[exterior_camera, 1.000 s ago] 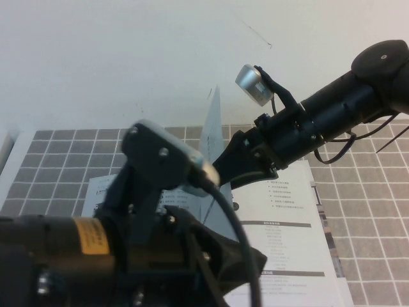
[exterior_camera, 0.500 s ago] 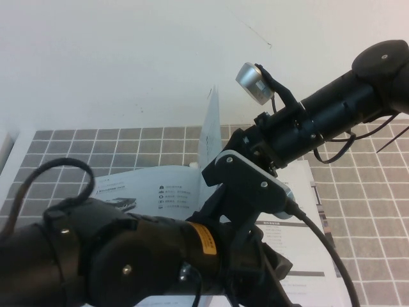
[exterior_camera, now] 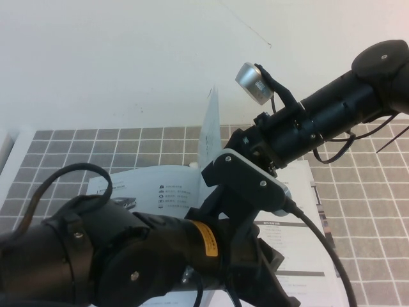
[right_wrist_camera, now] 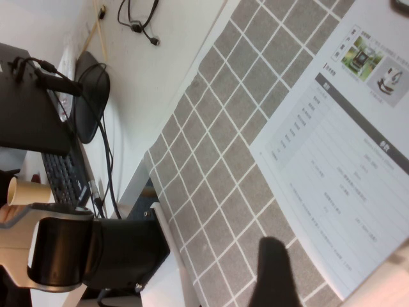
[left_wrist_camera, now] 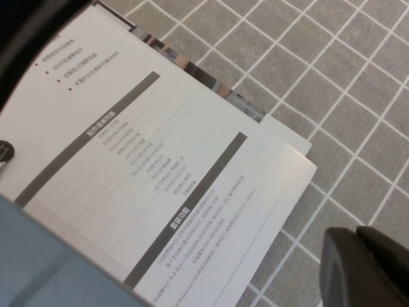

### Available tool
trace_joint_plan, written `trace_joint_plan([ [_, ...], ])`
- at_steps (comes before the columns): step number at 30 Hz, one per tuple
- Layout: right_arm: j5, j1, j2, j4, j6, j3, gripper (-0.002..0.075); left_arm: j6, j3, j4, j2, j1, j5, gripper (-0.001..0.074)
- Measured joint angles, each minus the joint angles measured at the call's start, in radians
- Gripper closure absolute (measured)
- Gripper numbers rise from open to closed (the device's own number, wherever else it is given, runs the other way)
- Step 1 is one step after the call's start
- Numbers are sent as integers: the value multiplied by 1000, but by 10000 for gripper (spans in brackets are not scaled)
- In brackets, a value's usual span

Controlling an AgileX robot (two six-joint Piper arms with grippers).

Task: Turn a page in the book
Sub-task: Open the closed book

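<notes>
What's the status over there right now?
Right hand open, beside the page standing upright. Left hand well above the book's right half. Left arm blocks the overhead camera's view of the middle.

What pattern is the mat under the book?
Grey squares with white grid lines on the mat under the book, clearest in the left wrist view.

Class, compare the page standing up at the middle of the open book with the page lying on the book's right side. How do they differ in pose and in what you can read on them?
The raised page stands nearly upright, seen edge-on near the right gripper; the right-hand page lies flat on the tiled mat. The raised page's print is unreadable from here; the flat page shows grey-headed tables. Both are glossy white sheets of the same book. The left gripper hovers over the book's corner.
</notes>
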Motion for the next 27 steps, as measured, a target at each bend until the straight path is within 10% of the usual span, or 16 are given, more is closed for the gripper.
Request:
trace_joint_plan([
  [27, 4, -16, 0, -71, 10, -93, 277, -350, 0, 403, 0, -2, 99, 738],
])
